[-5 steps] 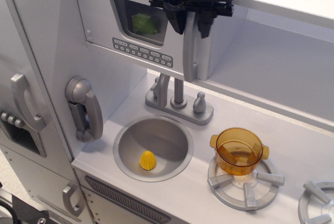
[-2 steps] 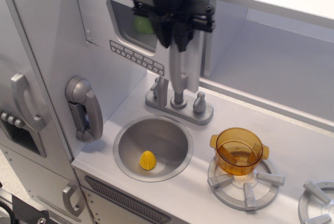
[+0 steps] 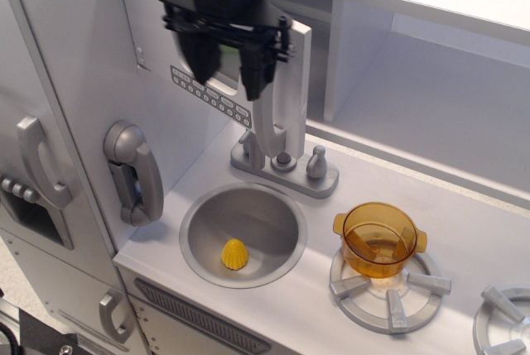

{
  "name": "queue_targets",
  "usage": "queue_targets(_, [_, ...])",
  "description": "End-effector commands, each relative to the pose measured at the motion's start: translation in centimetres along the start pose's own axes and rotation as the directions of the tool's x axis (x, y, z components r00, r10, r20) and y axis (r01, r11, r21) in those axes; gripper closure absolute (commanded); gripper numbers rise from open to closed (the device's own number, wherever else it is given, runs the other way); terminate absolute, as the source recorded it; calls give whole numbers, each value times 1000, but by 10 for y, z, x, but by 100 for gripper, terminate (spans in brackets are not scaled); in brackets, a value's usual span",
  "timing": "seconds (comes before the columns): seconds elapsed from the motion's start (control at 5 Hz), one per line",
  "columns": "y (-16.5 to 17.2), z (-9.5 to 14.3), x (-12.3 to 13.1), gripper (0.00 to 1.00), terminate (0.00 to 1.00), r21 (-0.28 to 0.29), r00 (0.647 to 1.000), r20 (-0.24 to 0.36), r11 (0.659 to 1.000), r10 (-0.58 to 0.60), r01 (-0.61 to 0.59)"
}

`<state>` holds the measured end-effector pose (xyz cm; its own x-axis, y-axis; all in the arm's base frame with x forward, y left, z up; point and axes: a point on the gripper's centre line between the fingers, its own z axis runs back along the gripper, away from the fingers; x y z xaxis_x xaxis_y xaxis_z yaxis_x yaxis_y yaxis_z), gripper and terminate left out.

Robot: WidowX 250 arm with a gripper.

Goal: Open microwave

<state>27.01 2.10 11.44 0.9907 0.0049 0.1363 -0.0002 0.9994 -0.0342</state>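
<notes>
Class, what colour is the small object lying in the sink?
Yellow. The object lies in the grey sink, clearest in the observation.image view.

The grey toy microwave door, swung outward at upper centre of the frame, stands over the silver faucet, narrowing the room above the round metal sink. The black gripper fills the space before the door. Right of it, the opened cavity and the grey counter beyond the amber plastic pot lie free.
</notes>
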Motion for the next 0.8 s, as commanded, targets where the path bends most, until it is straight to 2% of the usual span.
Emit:
queue_targets(0.0, [-50, 3, -15, 0, 0, -97, 991, -60, 989, -121, 115])
queue_targets(0.2, [-89, -2, -2, 0, 0, -139, 993, -70, 987, -96, 85])
queue_targets(0.4, [-134, -4, 21, 0, 0, -211, 990, -122, 976, -72, 44])
queue_targets(0.6, [-160, 1, 43, 0, 0, -244, 992, -105, 969, -65, 37])
